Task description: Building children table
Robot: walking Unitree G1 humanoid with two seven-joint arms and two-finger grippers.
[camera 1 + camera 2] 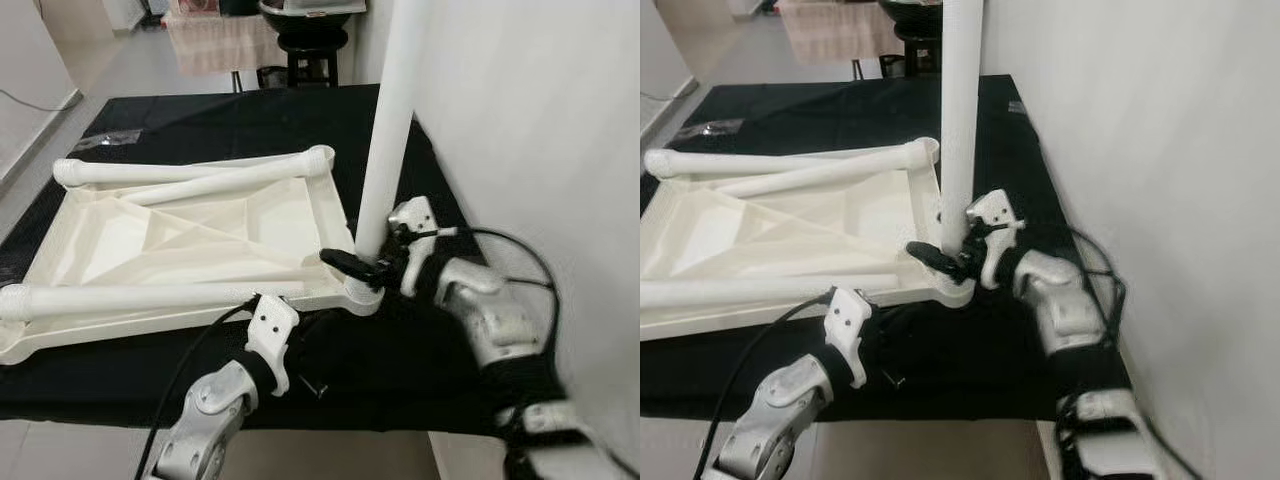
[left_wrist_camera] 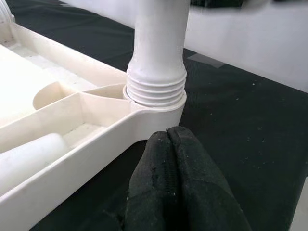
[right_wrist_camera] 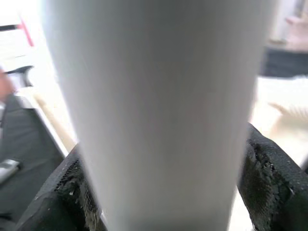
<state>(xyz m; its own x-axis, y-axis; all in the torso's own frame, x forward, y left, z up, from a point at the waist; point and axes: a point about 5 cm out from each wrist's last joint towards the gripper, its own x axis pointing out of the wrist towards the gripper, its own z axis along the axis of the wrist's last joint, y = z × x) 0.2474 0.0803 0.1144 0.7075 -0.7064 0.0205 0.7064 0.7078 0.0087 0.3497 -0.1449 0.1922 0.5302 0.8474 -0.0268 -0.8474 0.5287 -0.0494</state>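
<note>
Gripping a white table leg (image 1: 385, 140) near its base, the right gripper (image 1: 372, 262) holds it upright in a corner socket of the overturned children's table (image 1: 190, 235) at centre frame.

Its black fingers (image 3: 269, 183) close on either side of the leg, whose threaded end sits in the socket at the table's lower right corner. Three loose legs (image 1: 230, 180) lie across the table's underside, which rests on a black cloth (image 1: 420, 350). At lower centre, the left gripper (image 2: 175, 183) waits just beside that corner, fingers pressed together on nothing.
</note>
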